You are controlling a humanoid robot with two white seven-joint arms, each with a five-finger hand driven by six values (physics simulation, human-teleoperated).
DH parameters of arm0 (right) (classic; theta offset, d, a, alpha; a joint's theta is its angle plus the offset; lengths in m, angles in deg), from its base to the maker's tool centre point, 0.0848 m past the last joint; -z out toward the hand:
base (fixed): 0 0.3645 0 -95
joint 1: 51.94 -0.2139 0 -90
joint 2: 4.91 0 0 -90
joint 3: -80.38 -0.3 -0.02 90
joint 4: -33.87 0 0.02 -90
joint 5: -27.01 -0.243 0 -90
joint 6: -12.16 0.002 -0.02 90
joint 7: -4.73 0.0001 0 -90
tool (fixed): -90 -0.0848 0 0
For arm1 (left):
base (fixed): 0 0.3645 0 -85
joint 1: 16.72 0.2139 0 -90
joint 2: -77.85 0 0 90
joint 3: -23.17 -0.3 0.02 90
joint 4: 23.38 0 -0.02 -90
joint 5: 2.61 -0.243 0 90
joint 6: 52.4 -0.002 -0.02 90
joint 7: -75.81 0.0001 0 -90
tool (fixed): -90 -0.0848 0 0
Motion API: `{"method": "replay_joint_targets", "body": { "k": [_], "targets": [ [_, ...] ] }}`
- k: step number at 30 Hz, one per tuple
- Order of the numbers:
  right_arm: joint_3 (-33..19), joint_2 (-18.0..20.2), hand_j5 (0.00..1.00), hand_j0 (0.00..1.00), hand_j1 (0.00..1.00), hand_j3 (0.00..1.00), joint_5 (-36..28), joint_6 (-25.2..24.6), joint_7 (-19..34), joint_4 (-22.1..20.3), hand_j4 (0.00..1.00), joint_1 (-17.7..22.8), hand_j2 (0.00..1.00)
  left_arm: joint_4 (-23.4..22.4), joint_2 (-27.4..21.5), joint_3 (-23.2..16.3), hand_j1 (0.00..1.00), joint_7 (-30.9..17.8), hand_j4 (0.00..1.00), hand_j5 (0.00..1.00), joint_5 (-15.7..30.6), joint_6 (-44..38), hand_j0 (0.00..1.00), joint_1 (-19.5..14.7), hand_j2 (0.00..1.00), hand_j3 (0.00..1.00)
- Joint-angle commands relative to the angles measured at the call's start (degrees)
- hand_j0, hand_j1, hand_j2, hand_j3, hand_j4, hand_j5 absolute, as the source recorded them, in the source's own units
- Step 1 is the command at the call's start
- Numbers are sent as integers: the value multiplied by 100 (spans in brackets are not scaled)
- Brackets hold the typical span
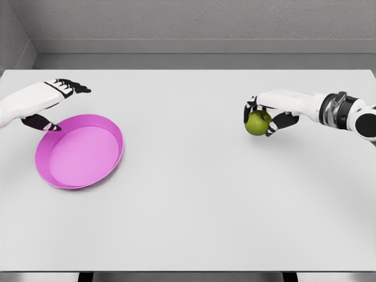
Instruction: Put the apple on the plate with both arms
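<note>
The apple (257, 123) sits within the curled fingers of the right hand (271, 113), at the table (194, 200) surface; whether it is lifted cannot be told. Confirm a firm enclosure before raising it. The plate (80, 151) lies well apart, just beside the left hand (50, 103), whose fingers are spread and hold nothing. Steady the plate rim, then carry the apple across level.

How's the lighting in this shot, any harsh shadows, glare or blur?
Head view: soft, even light; only faint shadows on the table, none harsh; no glare on the apple or pink plate; the right robot hand and left robot hand look sharp, no motion blur.
</note>
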Motion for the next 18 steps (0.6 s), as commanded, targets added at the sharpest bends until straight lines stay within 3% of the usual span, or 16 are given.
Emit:
{"method": "replay_joint_targets", "body": {
  "k": [1, 18],
  "targets": [
    [-12, -155, 47, 47, 47, 47, -14, 5, -5, -168, 47, -9, 47, 1, -1, 5, 100, 3, 100, 100, 37, -6, 100, 9, 100, 100],
    [119, -990, 47, 47, 47, 47, -14, 22, -5, -362, 47, -70, 47, 1, -9, 5, 100, 3, 100, 100, 37, -6, 100, 9, 100, 100]
  ]
}}
